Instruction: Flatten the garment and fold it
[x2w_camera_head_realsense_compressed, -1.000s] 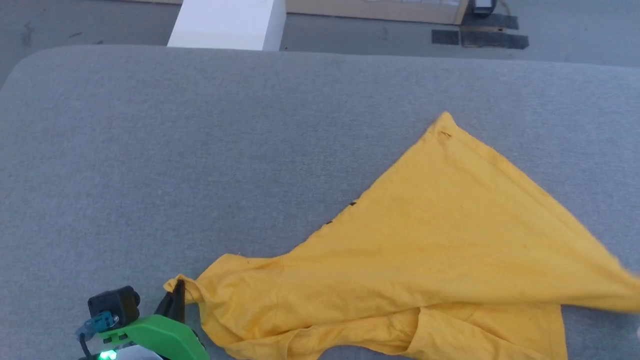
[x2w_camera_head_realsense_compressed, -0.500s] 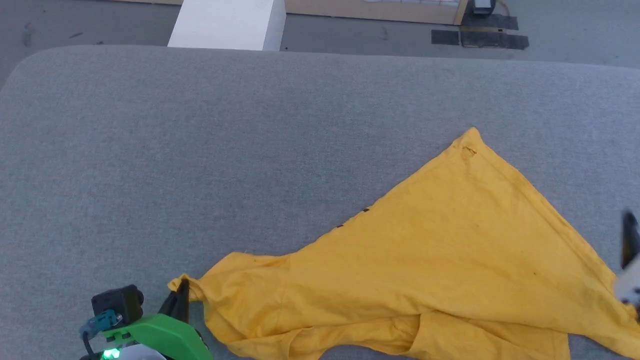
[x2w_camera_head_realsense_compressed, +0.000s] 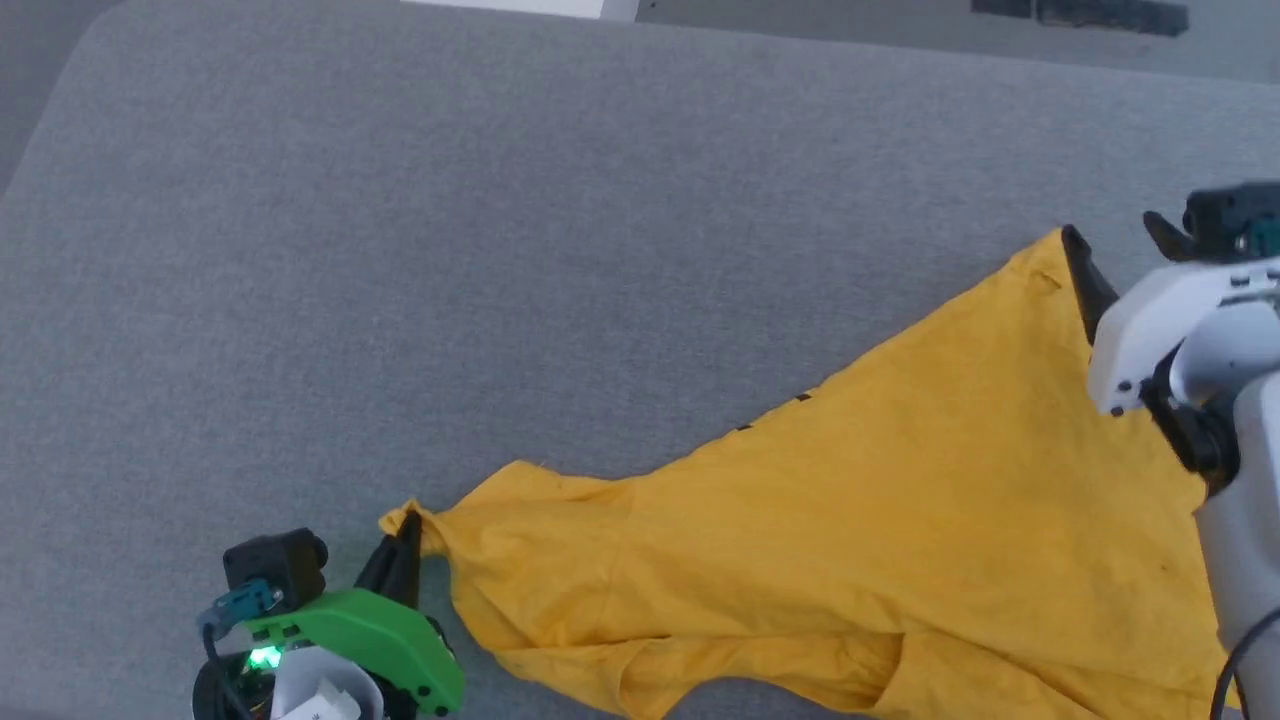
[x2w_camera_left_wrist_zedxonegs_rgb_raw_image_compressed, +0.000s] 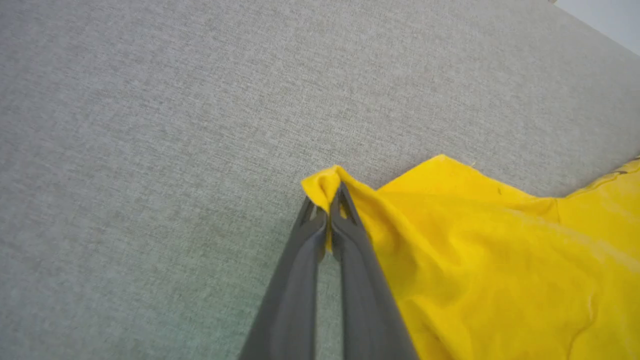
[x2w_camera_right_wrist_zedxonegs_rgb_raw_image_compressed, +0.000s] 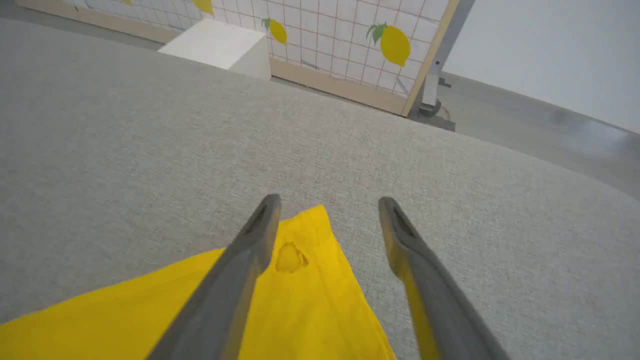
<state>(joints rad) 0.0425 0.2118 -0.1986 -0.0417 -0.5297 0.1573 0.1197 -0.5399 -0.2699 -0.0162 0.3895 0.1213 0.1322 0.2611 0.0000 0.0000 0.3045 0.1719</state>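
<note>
Head view: wide grey padded surface (x2w_camera_head_realsense_compressed: 500, 250), yellow garment (x2w_camera_head_realsense_compressed: 900, 520) lying on its near right part, plain side up. Spread as a rough triangle: 1 corner stretched toward the near left, 1 pointing to the far right, near edge doubled under with a sleeve-like flap. Mostly smooth, some creases near the left pinch. Only 2 small black print marks (x2w_camera_head_realsense_compressed: 800, 398) peeking out at the far-left edge.

Left gripper (x2w_camera_left_wrist_zedxonegs_rgb_raw_image_compressed: 327, 200) clamped tight on the near-left corner, cloth bunched between the tips. Reads as an anchor so the shirt can be tensioned.

Right gripper (x2w_camera_right_wrist_zedxonegs_rgb_raw_image_compressed: 330, 202) spread wide over the far corner, holding nothing. Contact with the cloth: cannot tell. Probably lined up to pinch that corner and stretch against the left.

Small pucker or hole (x2w_camera_right_wrist_zedxonegs_rgb_raw_image_compressed: 290, 257) in that corner, just beside 1 finger.

Flattening partway by the look of it, folding not begun.
</note>
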